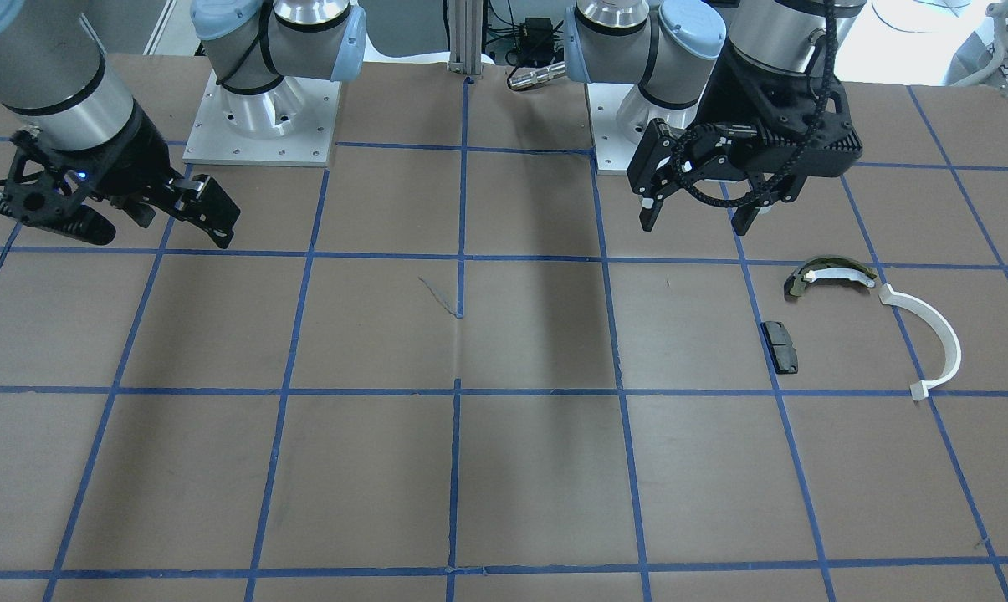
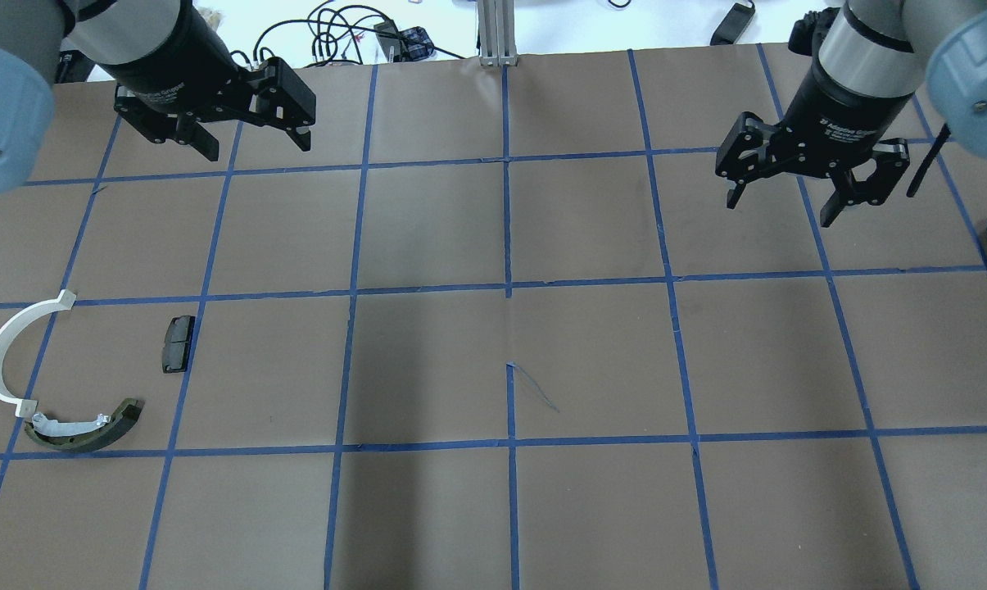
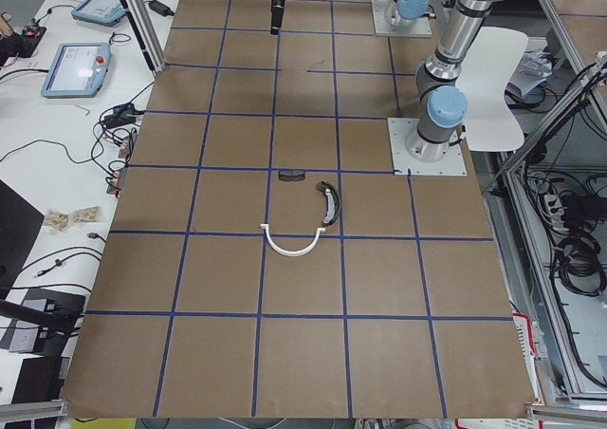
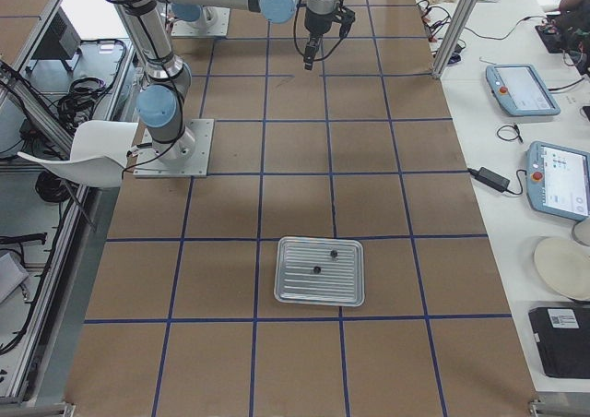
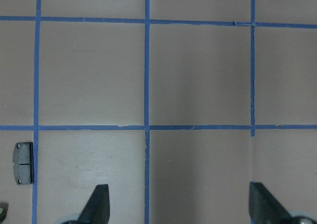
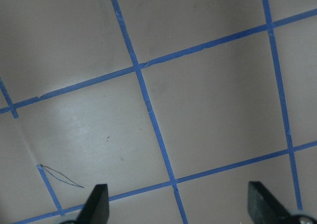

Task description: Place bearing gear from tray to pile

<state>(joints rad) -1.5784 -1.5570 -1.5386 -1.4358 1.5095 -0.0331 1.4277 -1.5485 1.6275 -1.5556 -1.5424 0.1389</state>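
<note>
Two small dark parts [image 4: 316, 269] sit in the tray [image 4: 295, 292], well apart from the pile [image 2: 178, 344], and which one the task means is unclear. Wide open and empty like the left end effector [image 2: 254, 143], the right end effector [image 2: 780, 209] may grab the wrong one or let it roll.

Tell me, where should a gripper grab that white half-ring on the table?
Likely from straight above, gripping the white half-ring at the middle of its curve: one finger inside the bend, one outside, pinching the thin band. It lies flat, with open space on both sides there. Its ends carry small tabs, and one sits close by the olive shoe-like piece.
</note>
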